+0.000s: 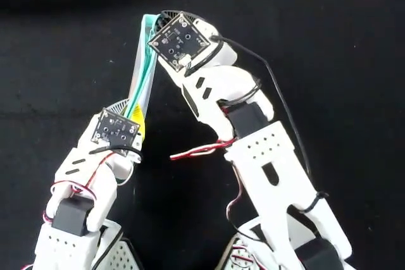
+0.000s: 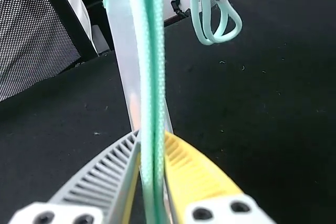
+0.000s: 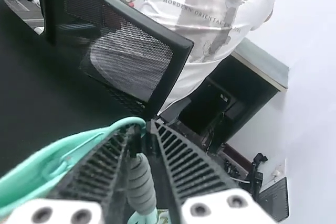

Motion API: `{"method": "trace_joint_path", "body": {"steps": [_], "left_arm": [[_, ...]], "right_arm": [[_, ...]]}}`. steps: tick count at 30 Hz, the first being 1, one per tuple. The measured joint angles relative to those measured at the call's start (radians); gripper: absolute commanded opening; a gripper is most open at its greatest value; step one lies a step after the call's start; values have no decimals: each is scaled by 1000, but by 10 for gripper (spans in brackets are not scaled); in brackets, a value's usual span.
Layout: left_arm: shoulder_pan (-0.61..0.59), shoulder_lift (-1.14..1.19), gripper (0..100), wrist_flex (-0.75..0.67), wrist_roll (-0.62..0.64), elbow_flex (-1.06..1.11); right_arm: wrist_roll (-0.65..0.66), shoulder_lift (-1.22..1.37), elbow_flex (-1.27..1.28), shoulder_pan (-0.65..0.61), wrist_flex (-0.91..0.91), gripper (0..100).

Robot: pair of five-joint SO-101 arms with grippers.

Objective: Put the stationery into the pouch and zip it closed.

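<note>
A clear pouch [image 1: 142, 71] with a mint-green zip edge hangs stretched, edge-on, between my two grippers above the black table. My left gripper [image 1: 135, 117] is shut on its near end; in the left wrist view the grey and yellow fingers [image 2: 194, 171] pinch the pouch [image 2: 149, 72] along the zip strip. A mint strap loop [image 2: 215, 22] dangles at the far end. My right gripper [image 1: 158, 22] holds that far end. Its black fingers [image 3: 186, 169] are shut on the mint zip pull [image 3: 137, 179] beside the pouch's corner [image 3: 52, 163]. What the pouch holds is hidden.
The table [image 1: 329, 61] is covered in black cloth. A black mesh chair back [image 3: 121, 45] stands beyond the table's far edge. Red and white wires [image 1: 202, 150] hang between the two arms.
</note>
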Motion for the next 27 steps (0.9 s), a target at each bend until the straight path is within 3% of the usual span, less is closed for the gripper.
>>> {"method": "trace_joint_path", "body": {"steps": [15,23,27], "left_arm": [[46,0,30,8,0,2],[48,0,34,23,0,0],[38,0,130,37,0,-21]], "right_arm": [[-3,103,-91,57,80,12],[-3,-143,28,8,140,12],[-3,-295,135,-34,140,12]]}}
